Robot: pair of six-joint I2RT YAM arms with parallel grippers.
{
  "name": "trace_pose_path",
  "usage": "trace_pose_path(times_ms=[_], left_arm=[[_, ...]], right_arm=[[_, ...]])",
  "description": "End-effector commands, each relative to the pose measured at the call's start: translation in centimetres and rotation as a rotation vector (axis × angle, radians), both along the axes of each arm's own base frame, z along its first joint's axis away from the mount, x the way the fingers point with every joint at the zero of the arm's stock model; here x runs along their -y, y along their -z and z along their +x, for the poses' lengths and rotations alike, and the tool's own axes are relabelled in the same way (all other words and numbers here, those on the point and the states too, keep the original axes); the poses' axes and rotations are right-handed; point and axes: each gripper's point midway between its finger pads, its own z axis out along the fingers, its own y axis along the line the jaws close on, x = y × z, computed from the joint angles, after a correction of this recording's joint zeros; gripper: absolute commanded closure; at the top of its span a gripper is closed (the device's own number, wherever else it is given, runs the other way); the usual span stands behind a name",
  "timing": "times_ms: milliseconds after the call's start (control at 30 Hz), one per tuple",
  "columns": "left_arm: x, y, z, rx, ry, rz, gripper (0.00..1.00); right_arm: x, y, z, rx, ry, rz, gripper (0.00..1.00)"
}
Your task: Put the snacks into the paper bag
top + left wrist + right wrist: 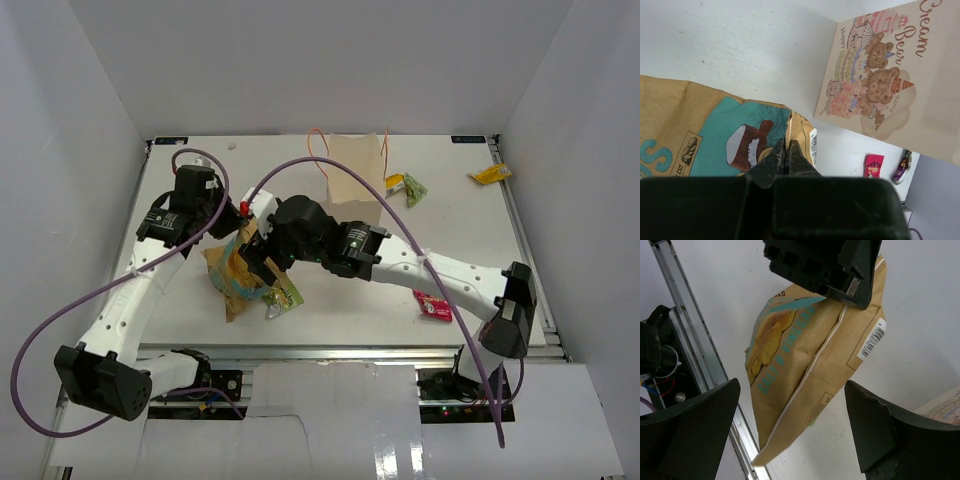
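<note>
**Chip bag pinched by left jaws, right jaws spread wide around it**

Left jaws pressed together on the top edge of the large yellow-and-teal chip bag [805,365], just beside the back seam and barcode. Chip bag hanging tilted from that pinch, over the near-left part of the tabletop [345,318], close to the near rail. Contact between its lower corner and the surface: cannot tell.

Right jaws wide apart, gripping nothing. One on each side of the chip bag in the right wrist view, with no visible contact.

Small green packet [283,298] lying just right of the chip bag's lower end.

Paper bag [355,178] upright at the far middle of the tabletop, with orange cord handles above the rim. Teddy-bear print and "Cream Bear" lettering on its side. Apart from the chip bag, farther back and to the right.

Just right of the paper bag, a small yellow packet [396,182] and a second green packet [415,190], close together. Another yellow packet [490,174] at the far right edge.

Pink-red packet [433,306] at near right, beside the right arm. In the left wrist view, a dark packet [901,167] next to it, too small for detail.
</note>
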Motion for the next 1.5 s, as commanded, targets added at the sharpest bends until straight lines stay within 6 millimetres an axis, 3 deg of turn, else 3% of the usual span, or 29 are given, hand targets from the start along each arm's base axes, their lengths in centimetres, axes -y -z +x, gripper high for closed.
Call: trace_pose_path(times_ms=[0, 233, 300, 433, 500, 600, 633, 667, 700, 733, 833, 867, 900, 1000, 1033, 1067, 1133, 1167, 1300, 1400, 1467], left_arm=[[0.3, -2.6, -0.8, 0.080, -0.002, -0.080, 1.00], [0.1, -3.1, -2.7, 0.104, -0.010, -0.118, 1.00], [0.1, -3.3, -3.0, 0.109, -0.007, -0.127, 1.00], [0.2, -3.9, -3.1, 0.124, -0.004, -0.136, 1.00], [0.3, -4.2, -3.0, 0.132, 0.001, -0.137, 1.00], [0.4, -4.9, -2.7, 0.150, 0.006, -0.142, 1.00], [0.4, -5.2, -2.7, 0.160, 0.010, -0.140, 1.00], [0.5, -5.4, -2.6, 0.170, 0.016, -0.140, 1.00], [0.5, -5.6, -2.5, 0.178, 0.020, -0.140, 0.98], [0.4, -6.4, -2.4, 0.201, 0.016, -0.139, 0.77], [-0.2, -9.2, -2.4, 0.287, 0.010, -0.122, 0.29], [-0.9, -10.3, -2.3, 0.328, -0.007, -0.097, 0.06], [-1.6, -11.4, -2.2, 0.366, -0.033, -0.076, 0.02], [-3.5, -18.4, -3.5, 0.575, -0.067, -0.032, 0.02], [-4.3, -20.0, -3.8, 0.629, -0.092, -0.017, 0.02], [-4.7, -21.2, -4.2, 0.671, -0.095, 0.008, 0.02], [-5.7, -24.0, -5.3, 0.758, -0.121, 0.017, 0.02], [-6.3, -24.6, -5.7, 0.782, -0.145, 0.031, 0.02], [-7.8, -25.7, -7.2, 0.852, -0.192, 0.061, 0.02], [-8.1, -24.9, -7.5, 0.855, -0.201, 0.069, 0.02], [-8.0, -23.8, -7.2, 0.836, -0.191, 0.078, 0.02]], right_arm=[[-1.5, -1.7, 2.2, -0.027, 0.175, 0.090, 0.10], [-2.3, 1.3, 2.9, -0.002, 0.196, 0.027, 0.01], [-2.5, 2.5, 2.1, -0.029, 0.162, 0.011, 0.12], [-2.8, 2.9, 1.3, -0.043, 0.121, 0.010, 0.46], [-3.0, 2.5, 1.0, -0.044, 0.100, 0.019, 0.60], [-3.2, 1.6, 0.7, -0.036, 0.068, 0.035, 0.72], [-3.1, 1.2, 0.6, -0.029, 0.056, 0.039, 0.86], [-3.3, 0.9, 0.3, -0.026, 0.032, 0.046, 0.92], [-3.2, 0.4, 0.4, -0.010, 0.009, 0.049, 0.92], [-3.2, -0.7, 0.5, 0.001, -0.009, 0.067, 0.92], [-2.7, -3.9, 0.7, 0.051, -0.115, 0.117, 0.92], [-2.7, -5.0, 0.1, 0.045, -0.183, 0.144, 0.92], [-1.9, -6.0, 1.3, 0.063, -0.197, 0.163, 0.92], [0.3, -10.7, 2.4, 0.102, -0.308, 0.268, 0.92], [0.7, -13.1, 1.8, 0.120, -0.377, 0.320, 0.92], [1.9, -14.5, 3.1, 0.147, -0.369, 0.343, 0.92], [3.1, -17.4, 3.2, 0.203, -0.402, 0.394, 0.92], [4.1, -20.0, 3.9, 0.259, -0.382, 0.431, 0.92], [7.3, -26.5, 4.8, 0.419, -0.294, 0.508, 0.92], [10.3, -29.9, 6.7, 0.540, -0.166, 0.523, 0.92], [12.8, -31.1, 8.7, 0.607, -0.061, 0.508, 0.92]])
